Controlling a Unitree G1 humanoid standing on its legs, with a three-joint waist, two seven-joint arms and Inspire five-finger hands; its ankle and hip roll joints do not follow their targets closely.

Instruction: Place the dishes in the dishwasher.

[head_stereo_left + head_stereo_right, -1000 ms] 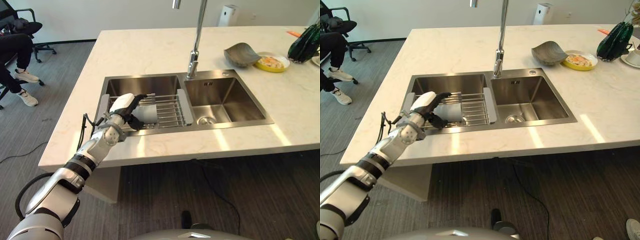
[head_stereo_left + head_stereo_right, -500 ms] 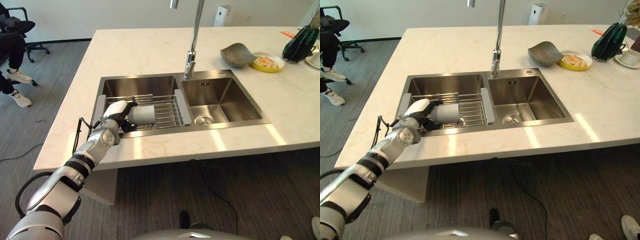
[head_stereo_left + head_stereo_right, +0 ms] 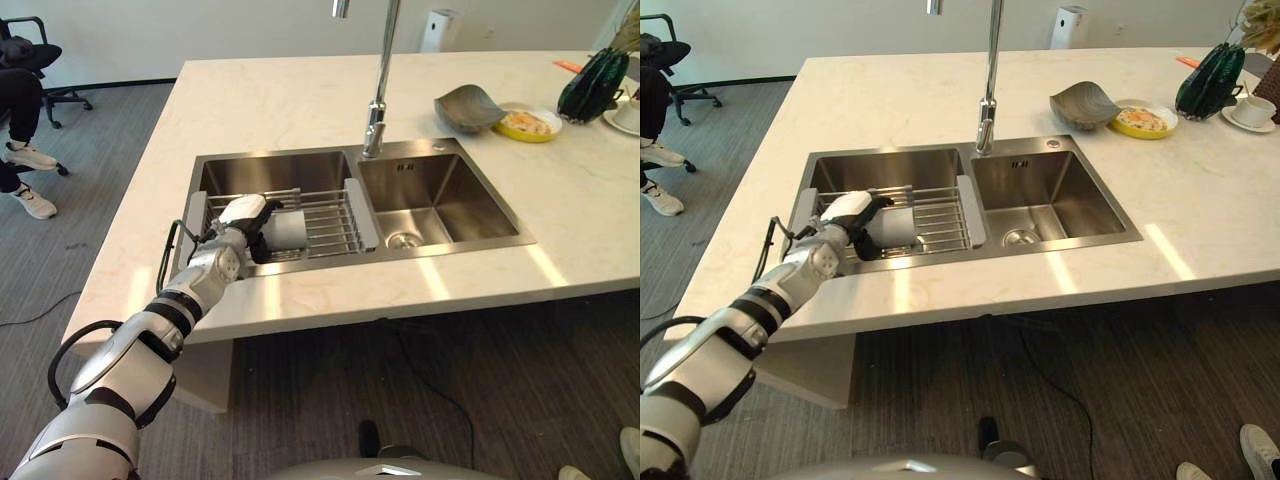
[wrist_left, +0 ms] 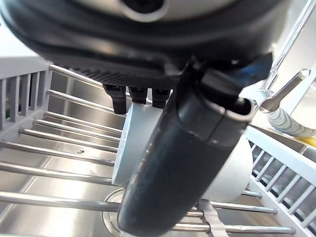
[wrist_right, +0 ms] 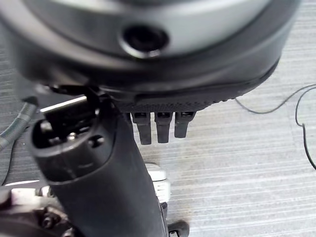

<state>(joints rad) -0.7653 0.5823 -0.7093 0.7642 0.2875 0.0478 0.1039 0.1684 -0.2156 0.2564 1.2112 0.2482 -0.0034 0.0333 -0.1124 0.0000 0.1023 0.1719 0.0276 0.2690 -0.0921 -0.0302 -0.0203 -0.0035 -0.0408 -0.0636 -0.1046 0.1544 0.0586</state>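
Observation:
A pale grey cup [image 3: 288,230] lies on its side on a wire rack [image 3: 330,215] set across the left basin of a steel double sink [image 3: 270,172]. My left hand [image 3: 238,218] reaches in from the counter's front edge and is open around the cup's near end. The left wrist view shows its fingers [image 4: 138,96] over the cup [image 4: 131,148] and its thumb [image 4: 187,163] across the cup's front. My right hand [image 5: 98,163] hangs over the grey floor with relaxed fingers [image 5: 157,127], holding nothing.
A tall faucet [image 3: 378,90] rises behind the sink. On the counter's far right stand a grey bowl [image 3: 467,107], a yellow plate of food [image 3: 528,123], a dark green vase [image 3: 590,85] and a cup on a saucer [image 3: 1252,110]. A person [image 3: 20,90] sits at far left.
My left hand sank a little at the cup's near end and stayed open. The whole picture has shifted a little with the camera.

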